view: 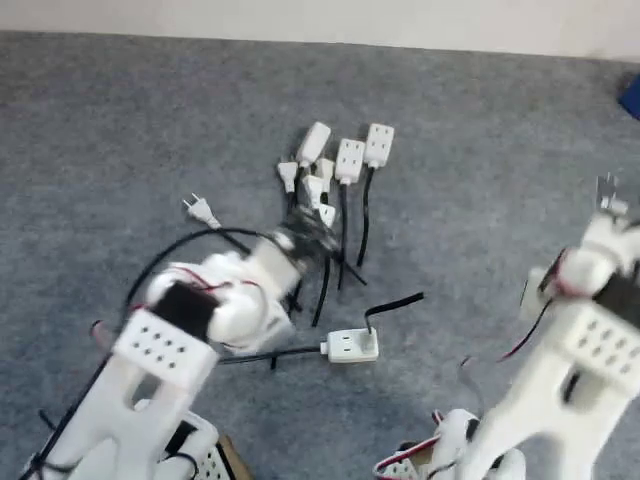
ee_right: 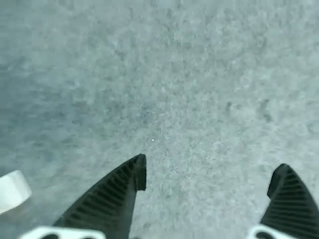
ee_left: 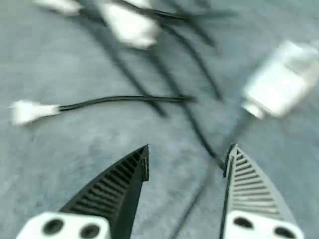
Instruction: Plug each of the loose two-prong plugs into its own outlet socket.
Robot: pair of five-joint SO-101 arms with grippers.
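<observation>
The grey surface (view: 120, 120) carries everything. The left arm (view: 200, 310) stretches out across it toward the middle. The left jaws stand spread above a tangle of black cords (view: 340, 245) and pinch nothing. The right arm (view: 580, 330) stands well apart at the other side. The right jaws are spread wide over a bare patch of the surface and hold nothing. A small white piece (ee_right: 12, 191) sits at the edge of the right wrist view, and I cannot tell what it is. Just beyond the left jaws, three white outlet sockets (view: 349, 160) lie fanned side by side, each with a black cord trailing back toward the arms. A fourth socket (view: 352, 346) lies alone nearer the arms, between them, its cord running off beneath the left arm. In the left wrist view a blurred white block (ee_left: 281, 82) lies just beside the cords. Several small white plugs (view: 320, 190) are bunched close against the three sockets. One loose plug (view: 201, 209) lies apart from the rest on its own black cord.
</observation>
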